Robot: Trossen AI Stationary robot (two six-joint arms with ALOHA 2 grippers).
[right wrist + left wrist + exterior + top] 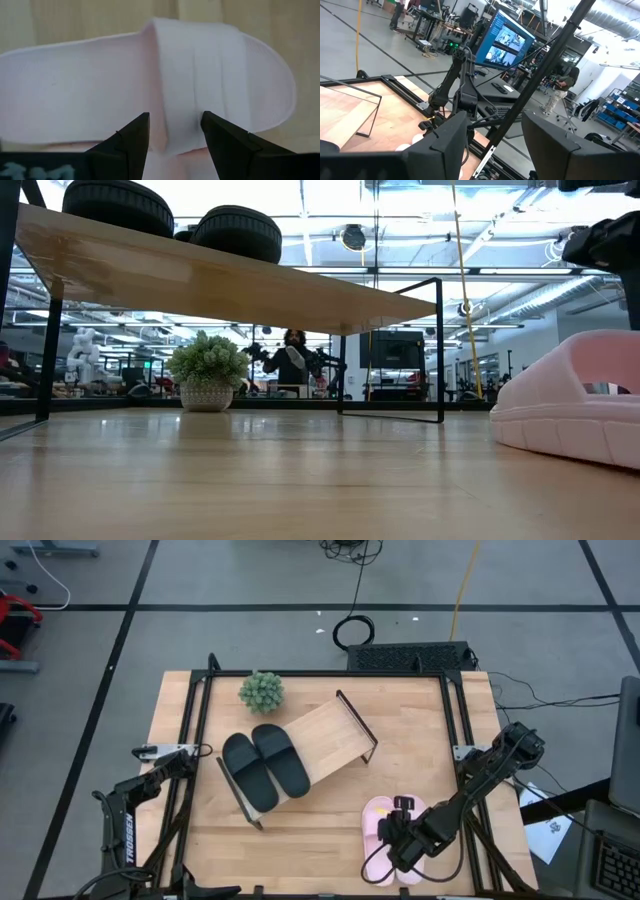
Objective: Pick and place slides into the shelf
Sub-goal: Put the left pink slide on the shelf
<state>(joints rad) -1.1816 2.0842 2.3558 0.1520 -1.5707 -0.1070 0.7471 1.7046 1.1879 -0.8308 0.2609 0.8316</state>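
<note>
"TROSSEN" marks idle left arm [128,830]; right gripper [175,131] — fingers parted — straddles pink slide's [150,90] strap.

Right arm reached in from the table's right edge, folded at the elbow, its wrist pitched downward near the front edge. The right gripper [175,131] pointed down with its fingers [131,134] parted. Left arm rested folded at the front-left corner, left gripper [492,145] spread apart, raised and idle.
</note>
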